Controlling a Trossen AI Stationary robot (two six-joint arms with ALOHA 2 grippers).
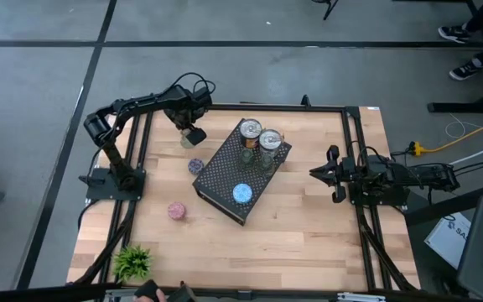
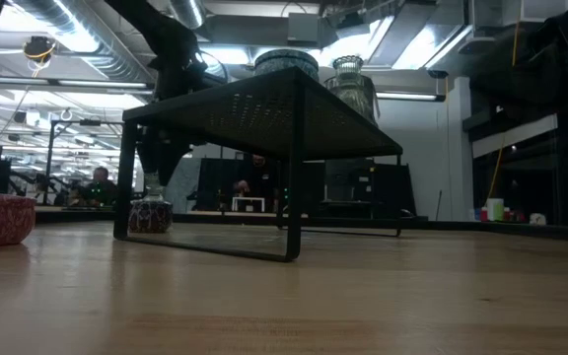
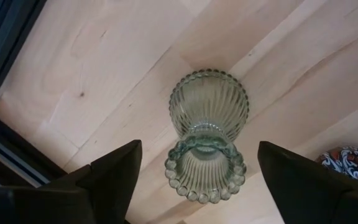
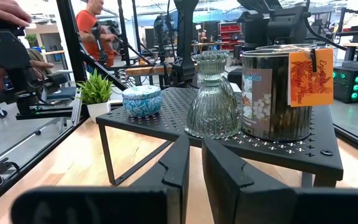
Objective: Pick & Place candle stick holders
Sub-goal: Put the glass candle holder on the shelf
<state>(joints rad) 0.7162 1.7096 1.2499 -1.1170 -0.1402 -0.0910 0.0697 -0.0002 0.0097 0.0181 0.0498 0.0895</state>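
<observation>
My left gripper is open above an olive-green glass holder that stands upright on its base on the table, near the far left. Its fingers stand on either side of the holder's beaded rim without touching it. The black perforated stand carries two silver cans, green glass holders and a blue round. A purple round and a pink round sit on the table. My right gripper is shut and empty at the table's right, pointing at the stand.
A small green plant stands at the near left corner. The stand rests on thin legs with open space beneath. The can nearest my right gripper has an orange tag. People show in the room behind.
</observation>
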